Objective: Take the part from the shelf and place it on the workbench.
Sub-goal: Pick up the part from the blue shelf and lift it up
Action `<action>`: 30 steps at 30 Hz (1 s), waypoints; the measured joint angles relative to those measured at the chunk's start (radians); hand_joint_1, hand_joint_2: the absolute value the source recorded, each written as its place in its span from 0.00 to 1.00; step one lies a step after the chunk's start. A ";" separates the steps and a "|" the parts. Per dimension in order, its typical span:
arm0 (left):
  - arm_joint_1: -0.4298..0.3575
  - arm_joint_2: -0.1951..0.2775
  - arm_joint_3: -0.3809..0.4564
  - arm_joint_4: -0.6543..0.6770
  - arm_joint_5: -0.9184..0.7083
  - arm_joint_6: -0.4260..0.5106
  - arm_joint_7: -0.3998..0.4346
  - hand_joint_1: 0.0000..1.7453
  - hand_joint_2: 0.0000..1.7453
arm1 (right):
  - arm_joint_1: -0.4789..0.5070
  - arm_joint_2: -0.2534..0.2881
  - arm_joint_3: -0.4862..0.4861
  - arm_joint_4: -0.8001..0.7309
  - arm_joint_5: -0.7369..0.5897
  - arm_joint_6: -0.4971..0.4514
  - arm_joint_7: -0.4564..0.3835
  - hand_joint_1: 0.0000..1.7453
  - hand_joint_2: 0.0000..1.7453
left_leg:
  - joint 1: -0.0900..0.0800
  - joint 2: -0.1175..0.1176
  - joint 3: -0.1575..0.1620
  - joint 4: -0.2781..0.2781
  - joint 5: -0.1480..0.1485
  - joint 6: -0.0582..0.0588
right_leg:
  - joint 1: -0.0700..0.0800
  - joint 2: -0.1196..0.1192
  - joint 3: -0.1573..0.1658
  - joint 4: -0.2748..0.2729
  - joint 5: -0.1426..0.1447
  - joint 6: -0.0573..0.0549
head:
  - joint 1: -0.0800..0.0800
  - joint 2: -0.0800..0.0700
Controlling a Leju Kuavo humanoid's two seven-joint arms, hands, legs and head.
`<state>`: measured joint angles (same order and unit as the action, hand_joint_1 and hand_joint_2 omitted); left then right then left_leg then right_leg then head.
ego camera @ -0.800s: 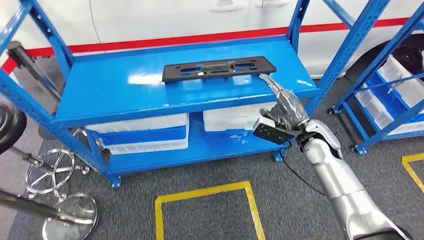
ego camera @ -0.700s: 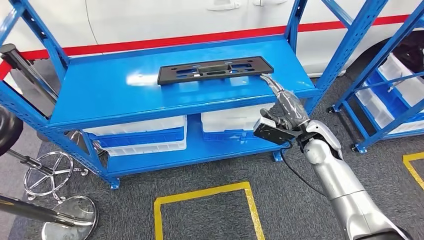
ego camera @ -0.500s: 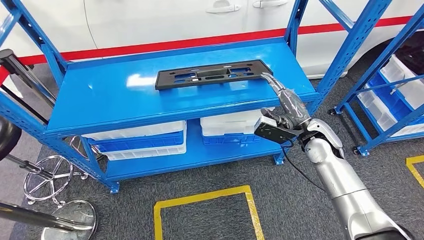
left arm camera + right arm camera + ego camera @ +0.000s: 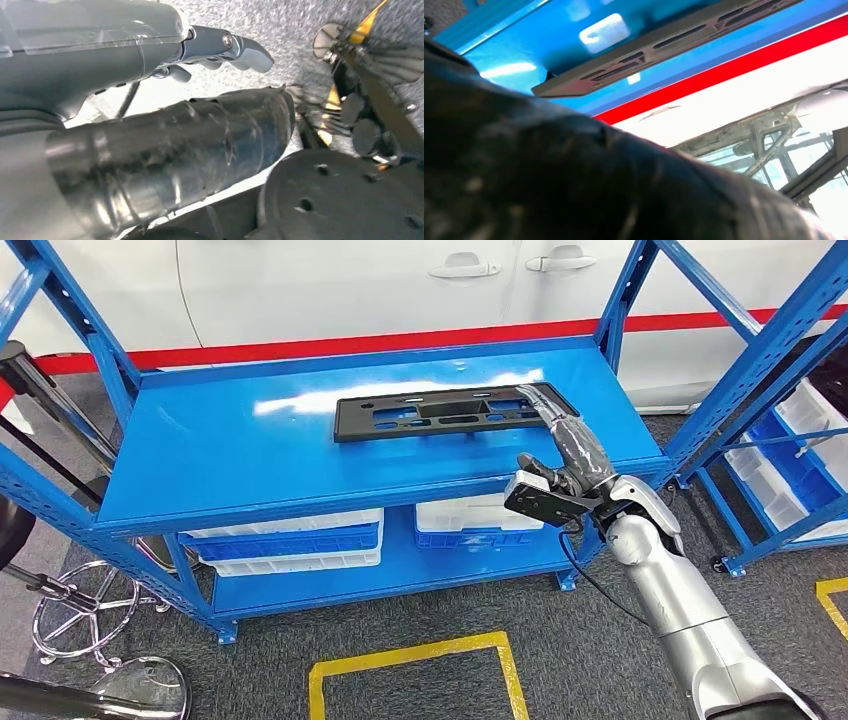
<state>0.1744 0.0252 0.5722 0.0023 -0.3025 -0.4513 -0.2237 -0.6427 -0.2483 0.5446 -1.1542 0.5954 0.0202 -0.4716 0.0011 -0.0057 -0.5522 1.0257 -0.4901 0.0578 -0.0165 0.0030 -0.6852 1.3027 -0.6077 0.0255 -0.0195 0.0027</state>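
Item: black plastic part [image 4: 455, 411], long, flat and slotted. Location: upper centre of the head view, lying flat on the top deck of the blue steel shelf [image 4: 250, 455], its long side roughly parallel to the shelf's front edge. It also appears in the right wrist view [image 4: 664, 47] as a dark slotted bar against the blue deck.

Right hand [image 4: 570, 445]: centre right of the head view, reaching over the shelf's front edge. Several extended fingers reach the part's right end; whether they touch cannot be told. The thumb is held apart from them. Nothing is lifted.

Left hand [image 4: 150, 150]: seen close in the left wrist view, hanging over grey floor, fingers loosely extended with nothing in them.

Step in hand, by judgement: approach to the pick; the part is not yet grasped. The next move calls for fingers around the right end of the part, a firm hold on a thin flat piece, then a level lift off the deck.

Surface: glossy blue deck with light glare, bare but for the part. Lower tier: white and blue plastic bins [image 4: 290, 540].

Room: grey carpet, yellow floor tape [image 4: 420, 650] at lower centre, white car body with red stripe [image 4: 400, 340] behind, second blue rack [image 4: 790, 440] at right, chrome stool base [image 4: 80, 620] at lower left.
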 joint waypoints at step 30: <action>-0.003 -0.011 -0.019 0.000 0.031 0.005 0.000 0.00 0.00 | -0.019 0.004 0.031 0.031 0.015 0.001 0.037 0.00 0.00 | 0.012 -0.003 -0.064 0.002 0.051 -0.042 | 0.003 -0.004 0.150 -0.291 0.110 -0.046 | -0.006 0.000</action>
<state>0.1709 0.0145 0.5535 0.0027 -0.2716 -0.4463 -0.2237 -0.6616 -0.2440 0.5756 -1.1235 0.6104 0.0215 -0.4342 0.0130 -0.0083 -0.6165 1.0281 -0.4389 0.0157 -0.0138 -0.0010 -0.5354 1.0120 -0.4974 -0.0200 -0.0254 0.0027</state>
